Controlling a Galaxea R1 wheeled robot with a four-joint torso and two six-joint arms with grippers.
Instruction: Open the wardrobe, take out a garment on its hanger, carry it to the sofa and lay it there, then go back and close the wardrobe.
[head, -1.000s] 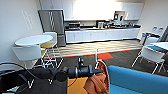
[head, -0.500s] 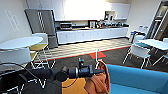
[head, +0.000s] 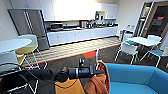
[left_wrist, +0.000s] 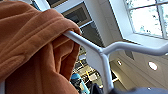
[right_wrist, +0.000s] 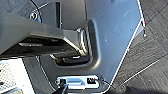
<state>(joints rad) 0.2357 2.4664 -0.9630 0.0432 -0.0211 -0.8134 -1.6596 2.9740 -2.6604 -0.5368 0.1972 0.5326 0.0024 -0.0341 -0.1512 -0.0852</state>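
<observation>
Orange hoodie (head: 98, 81) carried on a white hanger (head: 97, 59) toward the blue sofa (head: 140, 77).

The left gripper (head: 96, 72) was seen clenched on the hanger's upright stem, hook end up, with the garment hung just below and beside it, bunched in soft folds. The sofa's seat lay immediately to the robot's right, nearer the left arm's load. Whether the right fingers were released could not be told.

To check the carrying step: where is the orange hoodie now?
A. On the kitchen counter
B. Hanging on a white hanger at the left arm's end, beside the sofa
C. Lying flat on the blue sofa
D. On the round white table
B: the orange hoodie hangs on the white hanger at the left arm's end, beside the blue sofa.
</observation>
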